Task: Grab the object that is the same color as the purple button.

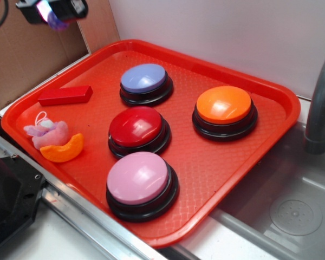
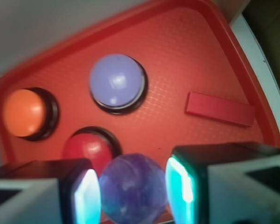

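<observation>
Tray surface came first: the red textured plastic tray carried four large dome buttons, namely the lavender-purple button, the orange button, the red button and the pink button, then the flat red rectangular block, the pink plush toy and the orange crescent piece. The black gripper hung high over the tray's far left corner, clenched on the small glossy dark-purple ball, which sat between the two glowing pads and clear of the tray. Risk was judged as follows: a smooth sphere held at two contact patches could roll or squirt out if clamping pressure eased or the arm jerked, dropping among the buttons. The wrist view showed the ball seated between the pads; the exterior view showed only a purple glint under the gripper, but alone revealed the pink button, plush toy and crescent.
</observation>
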`<state>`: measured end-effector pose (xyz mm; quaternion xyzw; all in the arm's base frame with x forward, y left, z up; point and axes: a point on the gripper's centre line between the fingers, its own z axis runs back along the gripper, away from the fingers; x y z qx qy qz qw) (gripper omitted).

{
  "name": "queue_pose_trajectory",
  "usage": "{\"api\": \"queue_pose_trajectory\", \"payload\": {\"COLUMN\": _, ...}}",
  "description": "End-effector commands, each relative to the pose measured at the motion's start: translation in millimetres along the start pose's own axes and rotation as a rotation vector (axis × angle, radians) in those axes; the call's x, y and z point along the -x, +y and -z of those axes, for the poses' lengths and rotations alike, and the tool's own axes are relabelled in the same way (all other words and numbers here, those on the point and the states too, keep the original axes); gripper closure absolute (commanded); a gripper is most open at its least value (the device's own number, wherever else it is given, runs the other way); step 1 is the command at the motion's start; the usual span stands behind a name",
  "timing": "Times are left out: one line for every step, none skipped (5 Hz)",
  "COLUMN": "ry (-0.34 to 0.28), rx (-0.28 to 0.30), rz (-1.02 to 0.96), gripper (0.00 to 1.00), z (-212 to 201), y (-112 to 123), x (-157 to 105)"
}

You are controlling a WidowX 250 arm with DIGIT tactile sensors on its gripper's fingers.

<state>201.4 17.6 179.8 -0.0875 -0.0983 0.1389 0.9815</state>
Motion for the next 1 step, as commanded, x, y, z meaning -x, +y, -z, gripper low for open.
{"api": "queue_pose_trajectory", "payload": {"ry": -0.087, "rx": -0.073, "rz": -0.043, "gripper": 1.0, "z": 0.6, "y": 7.3, "x": -9.2}}
